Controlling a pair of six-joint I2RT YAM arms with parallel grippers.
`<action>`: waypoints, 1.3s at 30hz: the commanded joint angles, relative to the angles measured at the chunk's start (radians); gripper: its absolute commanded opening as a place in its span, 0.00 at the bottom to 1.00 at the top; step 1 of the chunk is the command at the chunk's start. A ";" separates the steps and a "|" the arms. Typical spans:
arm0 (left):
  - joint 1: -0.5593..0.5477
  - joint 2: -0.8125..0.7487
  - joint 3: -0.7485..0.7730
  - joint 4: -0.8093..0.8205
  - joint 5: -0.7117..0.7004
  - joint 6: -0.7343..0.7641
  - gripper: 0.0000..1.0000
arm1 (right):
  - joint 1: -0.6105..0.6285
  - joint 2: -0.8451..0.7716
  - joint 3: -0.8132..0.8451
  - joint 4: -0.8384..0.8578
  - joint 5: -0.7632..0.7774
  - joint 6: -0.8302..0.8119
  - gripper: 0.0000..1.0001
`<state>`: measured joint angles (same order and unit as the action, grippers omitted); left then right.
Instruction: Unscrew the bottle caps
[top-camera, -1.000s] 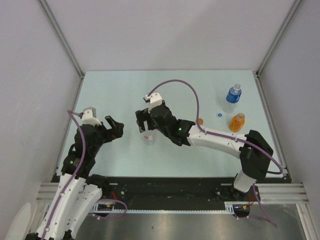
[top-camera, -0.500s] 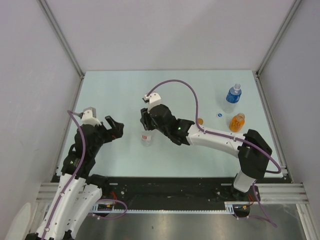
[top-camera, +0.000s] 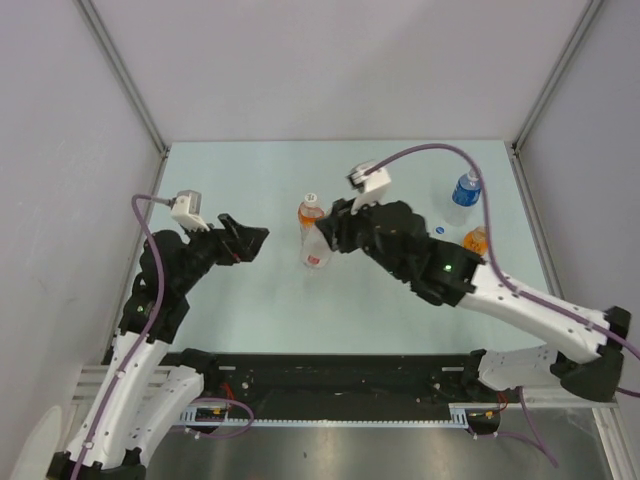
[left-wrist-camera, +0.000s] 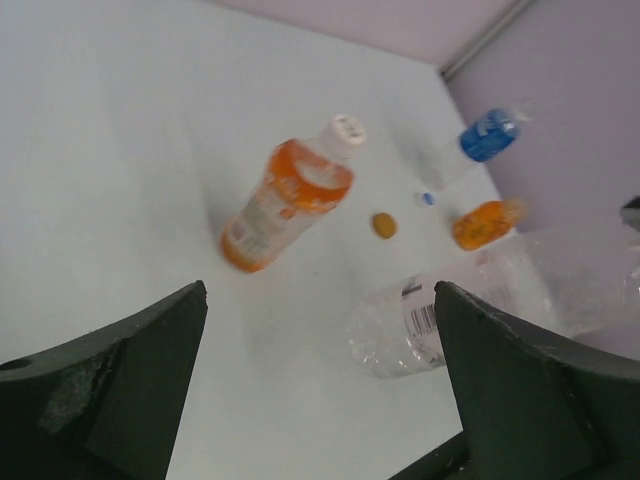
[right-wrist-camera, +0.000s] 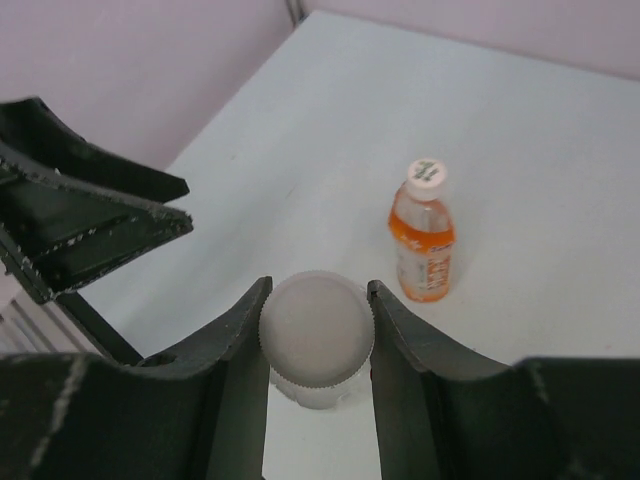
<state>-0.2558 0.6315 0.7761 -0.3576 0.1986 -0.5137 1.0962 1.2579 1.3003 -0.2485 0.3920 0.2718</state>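
Right wrist: gripper around cap (snug)

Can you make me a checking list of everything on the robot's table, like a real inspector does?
Surface: pale table; no spill seen.
Job's things: white cap on the clear bottle; orange drink bottle upright, capped white; blue-label bottle and small orange bottle at the far right.
Clutter: orange cap and small blue cap lying loose on the table.
End effectors: right end effector shut on the white cap; left end effector open, holding nothing.
Cables: purple cable on each arm, not touching any bottle.
Surroundings: plain grey walls; nothing else seen.
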 joint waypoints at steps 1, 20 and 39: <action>-0.063 -0.016 0.025 0.296 0.199 -0.022 1.00 | -0.041 -0.110 0.033 -0.104 0.042 0.055 0.00; -0.309 0.194 0.187 0.442 0.653 0.144 1.00 | -0.463 -0.319 -0.096 0.090 -0.907 0.446 0.00; -0.448 0.283 0.186 0.401 0.670 0.162 1.00 | -0.288 -0.345 -0.122 0.199 -0.780 0.258 0.00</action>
<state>-0.6811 0.9112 0.9295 0.0486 0.8455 -0.3843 0.7662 0.9390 1.1751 -0.1143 -0.4557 0.6174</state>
